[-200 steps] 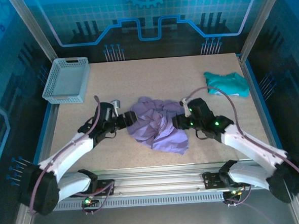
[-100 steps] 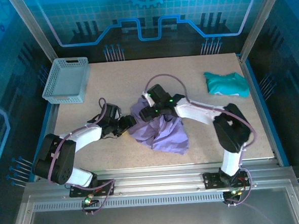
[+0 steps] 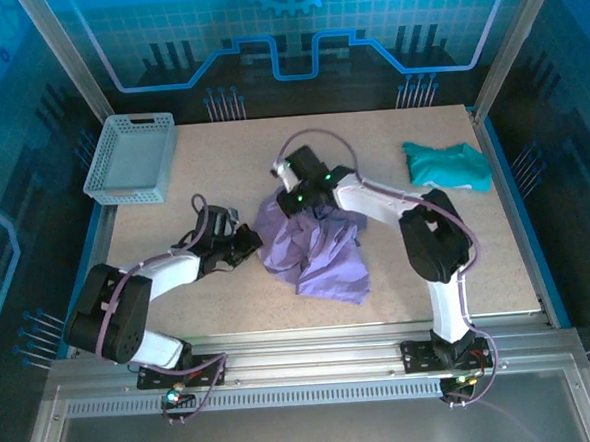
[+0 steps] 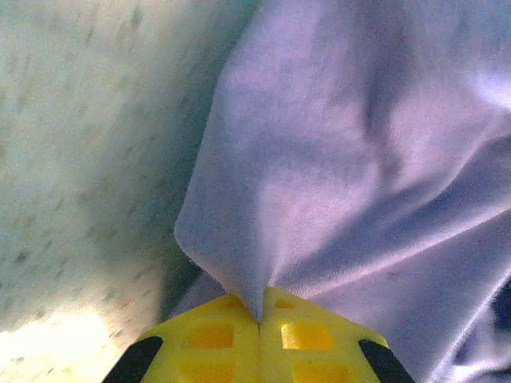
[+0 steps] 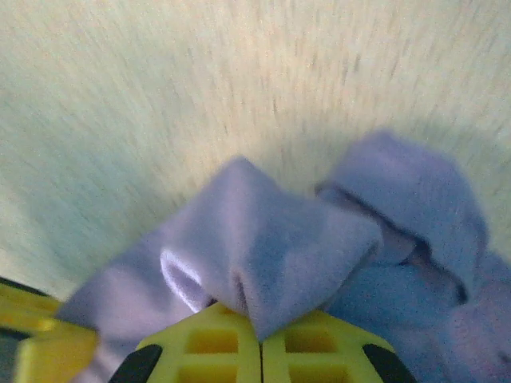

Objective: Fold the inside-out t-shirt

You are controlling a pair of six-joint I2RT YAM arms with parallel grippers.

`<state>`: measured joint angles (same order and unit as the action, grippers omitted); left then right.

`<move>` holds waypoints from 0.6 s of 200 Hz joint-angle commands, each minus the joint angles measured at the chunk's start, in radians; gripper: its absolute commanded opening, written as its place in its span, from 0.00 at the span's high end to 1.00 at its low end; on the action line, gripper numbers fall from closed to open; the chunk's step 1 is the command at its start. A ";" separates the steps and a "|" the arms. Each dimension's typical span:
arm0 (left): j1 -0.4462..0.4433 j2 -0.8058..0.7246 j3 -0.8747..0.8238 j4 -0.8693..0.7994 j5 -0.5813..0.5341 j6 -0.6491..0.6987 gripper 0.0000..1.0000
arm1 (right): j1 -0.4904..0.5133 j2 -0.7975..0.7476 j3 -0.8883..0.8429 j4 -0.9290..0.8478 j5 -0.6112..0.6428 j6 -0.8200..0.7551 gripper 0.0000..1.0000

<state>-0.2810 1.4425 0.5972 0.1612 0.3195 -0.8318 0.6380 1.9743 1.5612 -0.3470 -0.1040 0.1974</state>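
The inside-out t-shirt (image 3: 322, 251) is a crumpled lavender heap in the middle of the table. My left gripper (image 3: 252, 243) is at the shirt's left edge. In the left wrist view its yellow fingers (image 4: 209, 339) are shut on a fold of the lavender fabric (image 4: 351, 159), which fans out ahead of them. My right gripper (image 3: 292, 200) reaches over to the shirt's far edge. In the right wrist view the right gripper (image 5: 260, 339) is shut on a bunched fold of the shirt (image 5: 271, 247), just above the tabletop.
A grey slatted basket (image 3: 131, 159) stands at the back left. A small teal garment (image 3: 450, 164) lies at the back right. The speckled table (image 3: 231, 155) has bare room behind and in front of the shirt, with a metal rail along the near edge.
The right arm swung from the shirt's right side over to its far edge. Both grippers went from open to shut on fabric.
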 commanded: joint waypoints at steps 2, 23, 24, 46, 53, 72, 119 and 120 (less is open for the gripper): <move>0.040 -0.139 0.181 0.021 -0.031 0.089 1.00 | -0.075 -0.195 0.133 0.082 -0.168 0.036 1.00; 0.040 -0.253 0.374 -0.071 -0.099 0.204 1.00 | -0.121 -0.322 0.187 0.052 -0.193 0.006 1.00; 0.040 -0.257 0.382 -0.073 -0.099 0.208 1.00 | -0.123 -0.329 0.188 0.050 -0.191 0.003 1.00; 0.007 -0.341 0.494 -0.113 -0.096 0.299 1.00 | -0.139 -0.479 0.118 0.019 -0.139 -0.065 1.00; -0.020 -0.360 0.503 -0.129 -0.098 0.333 1.00 | -0.141 -0.533 0.066 0.025 -0.117 -0.075 1.00; -0.116 -0.417 0.448 -0.165 -0.102 0.411 1.00 | -0.144 -0.675 -0.134 0.052 -0.063 -0.087 1.00; -0.238 -0.542 0.097 -0.303 -0.124 0.441 0.84 | -0.120 -0.910 -0.672 0.045 0.020 -0.008 0.65; -0.238 -0.545 0.090 -0.306 -0.124 0.439 0.82 | -0.119 -0.913 -0.688 0.044 0.021 -0.005 0.64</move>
<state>-0.5068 0.9344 0.8608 0.0219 0.2424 -0.4362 0.5102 1.0821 1.0916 -0.2203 -0.1684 0.1558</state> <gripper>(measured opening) 0.059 0.223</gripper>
